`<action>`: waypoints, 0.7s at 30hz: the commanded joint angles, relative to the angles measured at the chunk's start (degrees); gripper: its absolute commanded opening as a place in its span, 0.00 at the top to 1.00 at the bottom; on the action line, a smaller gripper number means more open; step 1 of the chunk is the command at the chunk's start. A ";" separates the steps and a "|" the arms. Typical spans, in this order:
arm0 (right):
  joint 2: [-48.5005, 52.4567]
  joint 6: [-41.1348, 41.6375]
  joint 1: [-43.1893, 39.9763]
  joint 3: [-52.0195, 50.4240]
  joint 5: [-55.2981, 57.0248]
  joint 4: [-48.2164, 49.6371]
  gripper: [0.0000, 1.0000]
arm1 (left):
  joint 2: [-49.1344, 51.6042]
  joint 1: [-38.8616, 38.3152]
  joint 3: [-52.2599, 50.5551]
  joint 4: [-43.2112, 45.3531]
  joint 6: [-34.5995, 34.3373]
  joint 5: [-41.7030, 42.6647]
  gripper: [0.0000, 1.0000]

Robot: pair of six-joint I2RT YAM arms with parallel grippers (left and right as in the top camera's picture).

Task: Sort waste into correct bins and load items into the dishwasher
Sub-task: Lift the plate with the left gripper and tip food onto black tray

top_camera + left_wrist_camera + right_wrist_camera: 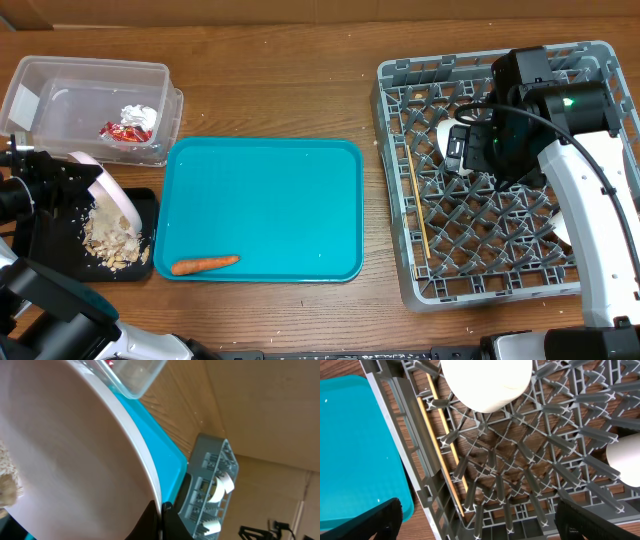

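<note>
Left gripper (60, 180) pinching tilted white plate (112, 195) by its rim over black tray (147, 207), food scraps (112, 243) lying there. Right gripper (482, 525) hovering spread over grey rack (392, 180). Carrot (204, 264) lying at teal tray's (260, 200) 7 o'clock.

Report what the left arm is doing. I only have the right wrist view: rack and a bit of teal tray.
Observer: The left gripper holds a white plate tilted over the black tray, where beige scraps lie.
Operator: Check the teal tray for waste.
Observer: One carrot lies near its corner beside the black tray.
Operator: List what the clear tub holds.
Observer: A red wrapper and a white tissue.
</note>
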 commanded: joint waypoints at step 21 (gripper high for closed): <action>-0.11 -0.66 0.04 -0.13 0.48 0.20 0.00 | -0.90 1.03 1.09 0.59 5.57 5.68 0.96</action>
